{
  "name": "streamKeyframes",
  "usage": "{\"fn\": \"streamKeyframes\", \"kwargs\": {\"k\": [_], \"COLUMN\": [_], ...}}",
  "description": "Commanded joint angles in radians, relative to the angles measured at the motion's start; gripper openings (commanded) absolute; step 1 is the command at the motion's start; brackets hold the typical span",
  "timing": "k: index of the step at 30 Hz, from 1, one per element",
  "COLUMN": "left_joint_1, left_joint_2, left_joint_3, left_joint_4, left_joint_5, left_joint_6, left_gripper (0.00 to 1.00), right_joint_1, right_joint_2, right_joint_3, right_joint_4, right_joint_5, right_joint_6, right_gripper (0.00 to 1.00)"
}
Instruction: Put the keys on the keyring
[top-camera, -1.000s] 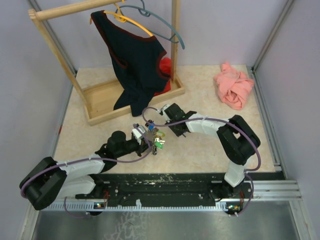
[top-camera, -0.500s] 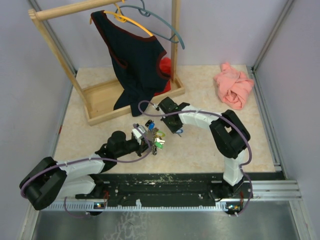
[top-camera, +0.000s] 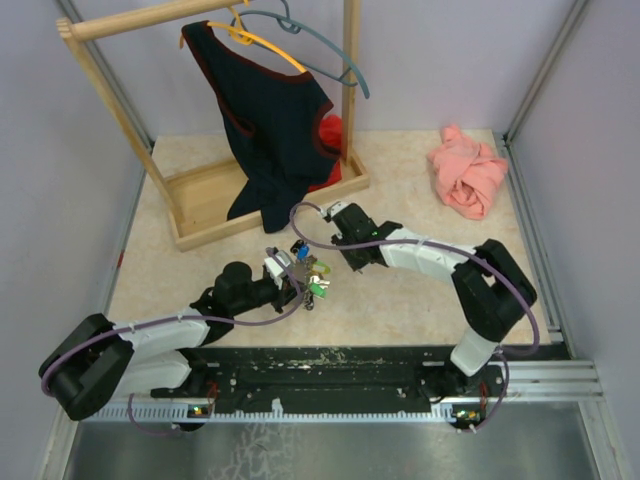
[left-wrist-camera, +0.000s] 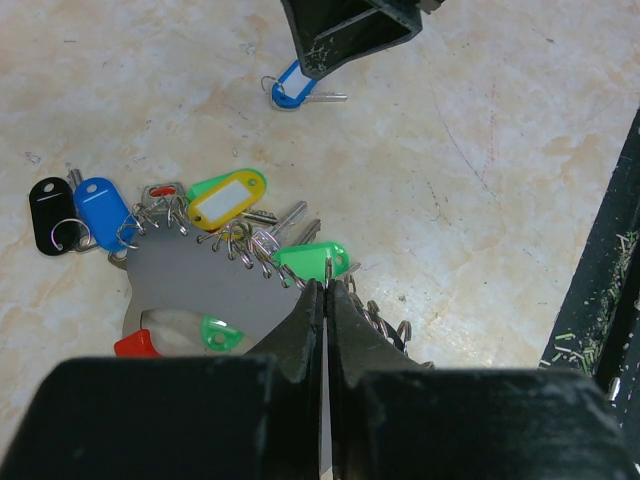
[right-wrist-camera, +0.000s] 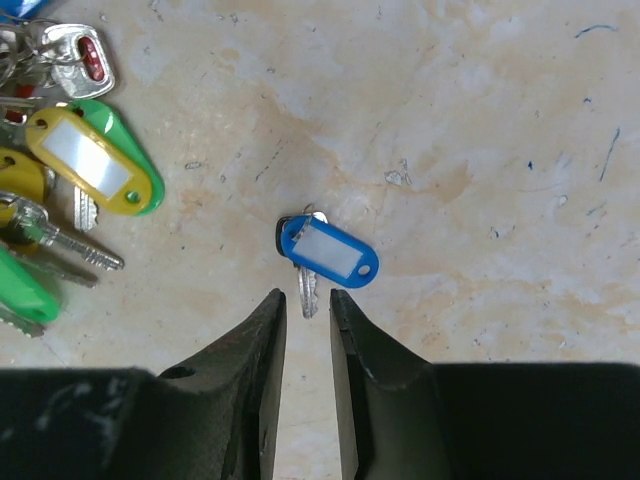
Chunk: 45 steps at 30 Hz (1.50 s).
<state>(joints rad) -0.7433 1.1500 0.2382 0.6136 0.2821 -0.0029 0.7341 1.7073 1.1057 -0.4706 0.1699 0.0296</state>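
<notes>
Where the right wrist view looks straight down, the right gripper (right-wrist-camera: 305, 297) is released, jaws slightly apart and holding nothing. A loose blue-tagged key (right-wrist-camera: 328, 250) lies flat on the table (right-wrist-camera: 480, 150) at frame centre, blade tip at the gap's mouth, its label insert plain white. In the left wrist view, the left gripper (left-wrist-camera: 327, 285) is clenched, tips against a green tag (left-wrist-camera: 312, 260) of the keyring bunch (left-wrist-camera: 190, 280), centre left.

The top camera looks steeply down from above and behind the arms (top-camera: 180, 335), far enough back to take in the whole table (top-camera: 420, 295). Each wrist camera hangs close over the table, looking down between its own jaws. Both wrist views share the blue key (left-wrist-camera: 293, 88) and the bunch (left-wrist-camera: 220, 210); the top view shows that bunch small, at mid-table.
</notes>
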Motion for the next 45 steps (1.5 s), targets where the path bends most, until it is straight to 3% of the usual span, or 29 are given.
{"fn": "streamKeyframes", "kwargs": {"k": [1, 5, 17, 30, 45], "left_joint_1": [0.005, 0.006, 0.005, 0.006, 0.005], "left_joint_2": [-0.01, -0.01, -0.003, -0.01, -0.01], "left_joint_3": [-0.005, -0.007, -0.008, -0.012, -0.013], "left_joint_4": [0.036, 0.04, 0.053, 0.052, 0.052], "left_joint_5": [0.019, 0.019, 0.029, 0.026, 0.028], "left_joint_6": [0.001, 0.0, -0.004, -0.004, -0.004], "left_gripper": [0.01, 0.01, 0.01, 0.01, 0.01], "right_joint_1": [0.018, 0.018, 0.039, 0.065, 0.071], "right_joint_2": [-0.132, -0.163, -0.17, -0.092, -0.025], "right_joint_3": [-0.12, -0.215, -0.286, -0.281, -0.268], "right_joint_4": [0.267, 0.409, 0.552, 0.536, 0.522], "right_joint_5": [0.024, 0.007, 0.162, 0.237, 0.243], "right_joint_6": [0.014, 0.018, 0.251, 0.348, 0.377], "right_gripper": [0.26, 0.27, 0.28, 0.21, 0.21]}}
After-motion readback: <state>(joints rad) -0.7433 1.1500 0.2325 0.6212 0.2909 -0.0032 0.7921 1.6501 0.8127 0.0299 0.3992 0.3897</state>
